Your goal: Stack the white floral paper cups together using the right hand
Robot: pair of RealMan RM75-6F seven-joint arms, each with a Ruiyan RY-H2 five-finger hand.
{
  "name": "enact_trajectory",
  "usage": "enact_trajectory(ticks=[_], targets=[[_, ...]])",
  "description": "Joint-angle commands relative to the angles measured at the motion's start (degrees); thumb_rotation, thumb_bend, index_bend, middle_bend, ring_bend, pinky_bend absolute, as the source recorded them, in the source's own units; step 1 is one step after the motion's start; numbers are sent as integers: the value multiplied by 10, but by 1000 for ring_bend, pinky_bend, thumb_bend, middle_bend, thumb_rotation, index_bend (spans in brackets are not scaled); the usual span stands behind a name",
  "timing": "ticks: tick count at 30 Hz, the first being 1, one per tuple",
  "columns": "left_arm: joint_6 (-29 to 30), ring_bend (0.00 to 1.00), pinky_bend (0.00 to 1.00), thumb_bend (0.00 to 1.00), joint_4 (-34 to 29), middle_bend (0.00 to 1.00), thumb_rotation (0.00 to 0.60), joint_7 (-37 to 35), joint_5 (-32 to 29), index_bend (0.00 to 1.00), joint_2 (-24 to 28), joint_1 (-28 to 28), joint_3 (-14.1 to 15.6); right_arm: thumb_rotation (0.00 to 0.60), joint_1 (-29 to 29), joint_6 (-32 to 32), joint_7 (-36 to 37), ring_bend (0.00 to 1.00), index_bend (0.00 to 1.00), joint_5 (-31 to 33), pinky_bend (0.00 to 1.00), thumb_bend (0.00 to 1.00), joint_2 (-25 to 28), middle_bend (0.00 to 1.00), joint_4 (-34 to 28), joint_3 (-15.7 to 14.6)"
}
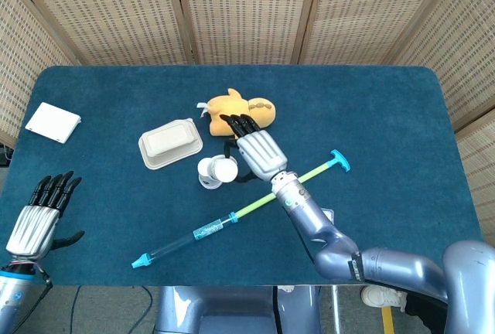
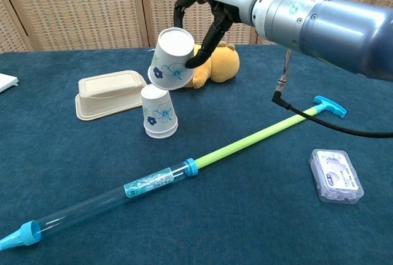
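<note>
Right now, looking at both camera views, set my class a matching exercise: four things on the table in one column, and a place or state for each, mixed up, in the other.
Things:
1. upper cup
2. lower cup
3. clear case
4. left hand

Place or state:
A. standing upside down on the table
B. held tilted above the table by the right hand
C. holding nothing, at the table's near left corner
D. lying flat, nearer the camera than the green rod

Pairs: 1-B, 2-A, 3-D, 4-C
</note>
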Motion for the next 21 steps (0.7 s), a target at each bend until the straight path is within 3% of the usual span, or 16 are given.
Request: enact_trajectory(ticks=[1, 10, 21], targets=[[4, 0, 0, 46, -2, 0, 600, -3, 3, 0, 2, 1, 1, 600, 11, 5, -18, 0, 605, 16, 39, 153, -9, 110, -6, 3], [5, 0, 0, 46, 0, 0, 600, -11, 3, 0, 4, 3, 0, 600, 30, 1, -30, 0, 605, 27, 38, 153, -36, 110, 21, 1], [-9, 0, 0, 46, 5, 0, 600, -10, -6, 0, 2, -1, 0, 600, 53, -19, -4, 0, 605, 22, 34, 153, -77, 110, 102, -1]])
